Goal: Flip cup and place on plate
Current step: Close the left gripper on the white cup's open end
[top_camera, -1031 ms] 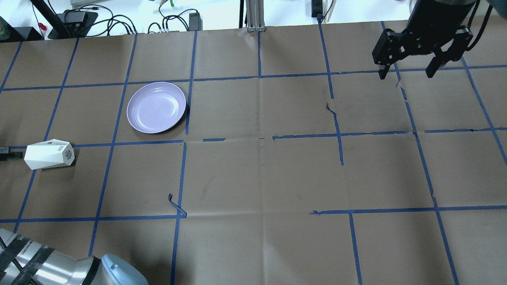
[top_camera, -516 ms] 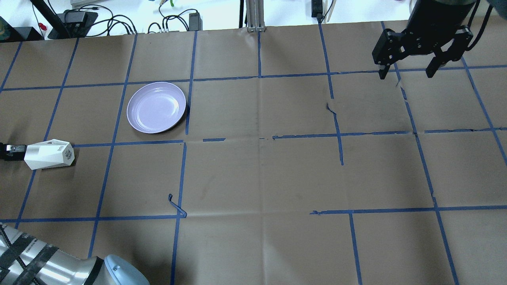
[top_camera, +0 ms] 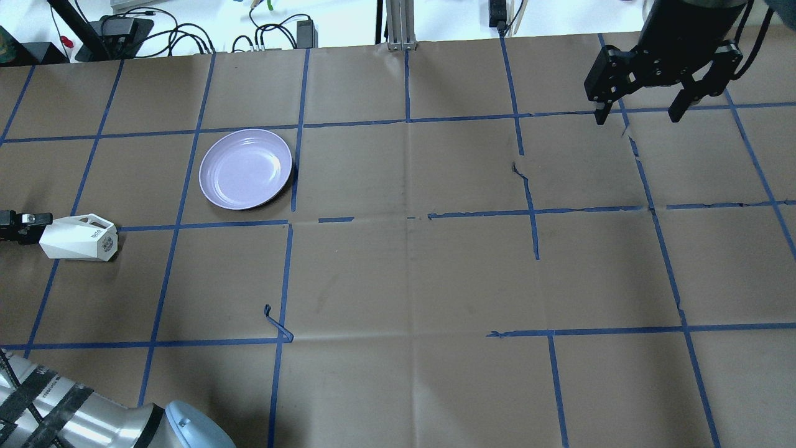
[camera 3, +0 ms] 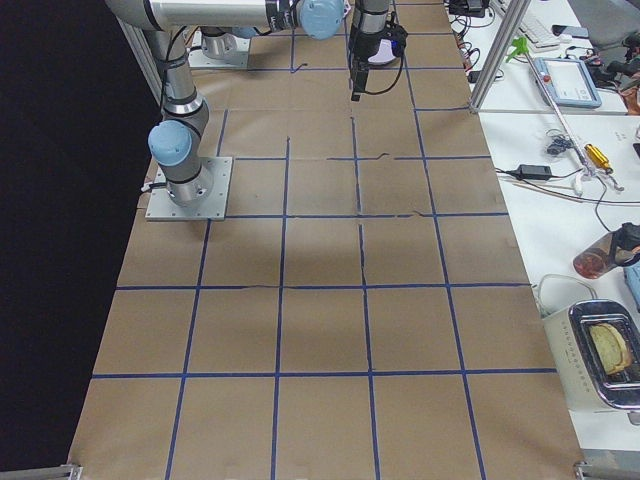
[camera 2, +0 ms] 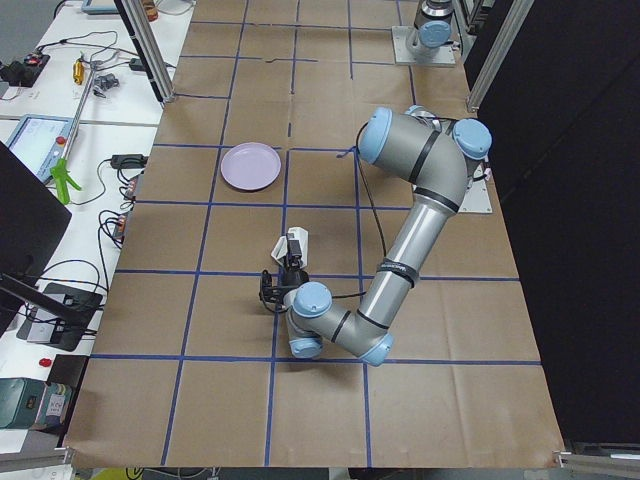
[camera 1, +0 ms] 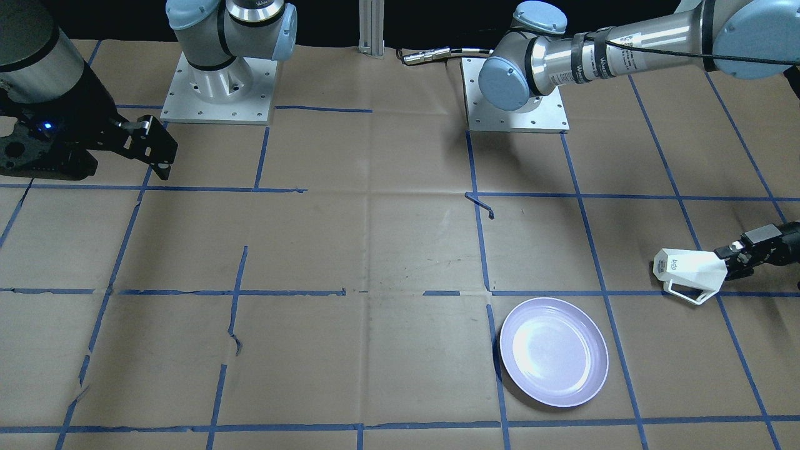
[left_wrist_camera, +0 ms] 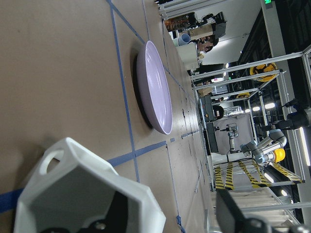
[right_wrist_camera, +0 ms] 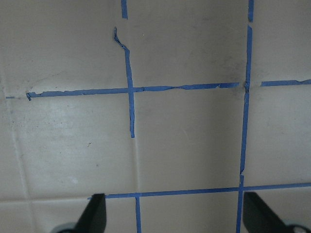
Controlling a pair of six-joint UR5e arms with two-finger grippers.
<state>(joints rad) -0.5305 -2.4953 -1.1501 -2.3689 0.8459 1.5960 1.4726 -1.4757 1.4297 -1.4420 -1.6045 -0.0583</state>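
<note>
The white faceted cup (top_camera: 81,239) lies on its side at the table's left edge, mouth toward my left gripper (top_camera: 38,228); its handle points toward the plate. It also shows in the front view (camera 1: 687,269) and the left side view (camera 2: 296,243). In the left wrist view the cup (left_wrist_camera: 73,184) fills the lower left; one finger sits inside its mouth, the other finger (left_wrist_camera: 238,216) stands outside, apart from the wall. The left gripper is open. The lavender plate (top_camera: 245,169) (camera 1: 554,352) (left_wrist_camera: 155,82) lies one grid square beyond. My right gripper (top_camera: 634,115) hangs open and empty at the far right.
Brown paper with a blue tape grid covers the table (top_camera: 410,274). A loose curl of tape (top_camera: 277,323) sticks up near the left middle. Cables and adapters (top_camera: 186,34) lie beyond the far edge. The left arm's elbow (top_camera: 93,423) is at the near left corner.
My left gripper has come in from the left edge and slid one finger into the cup's mouth. The cup has swung slightly and rolled, so its handle shows. The right arm has not moved.
</note>
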